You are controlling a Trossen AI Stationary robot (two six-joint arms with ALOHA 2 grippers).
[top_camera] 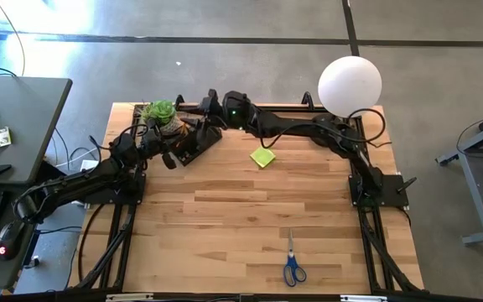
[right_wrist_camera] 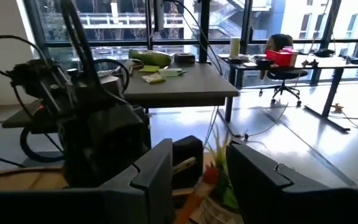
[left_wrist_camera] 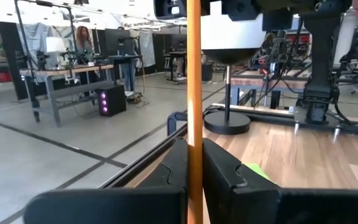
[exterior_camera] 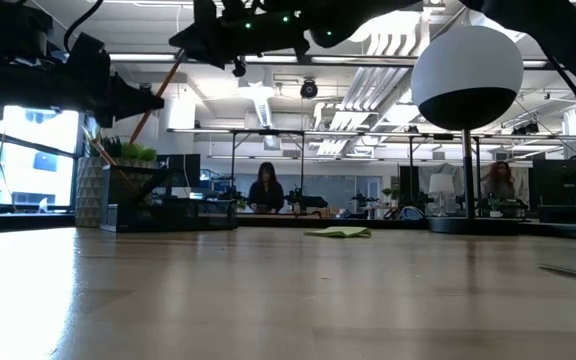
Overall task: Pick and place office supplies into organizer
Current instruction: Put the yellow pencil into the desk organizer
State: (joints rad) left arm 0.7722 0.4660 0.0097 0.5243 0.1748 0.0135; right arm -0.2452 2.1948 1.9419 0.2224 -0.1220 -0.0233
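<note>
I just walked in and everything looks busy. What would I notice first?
Probably the big white globe lamp at the table's far right corner. Next, the left gripper, shut on an orange pencil that stands upright between its fingers, near the organizer at the far edge. The blue-handled scissors lie alone near the front edge.

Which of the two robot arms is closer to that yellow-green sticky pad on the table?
The right. Its gripper hovers by the organizer, a short way from the sticky pad. The left gripper, shut on a pencil, is farther, beyond the organizer.
</note>
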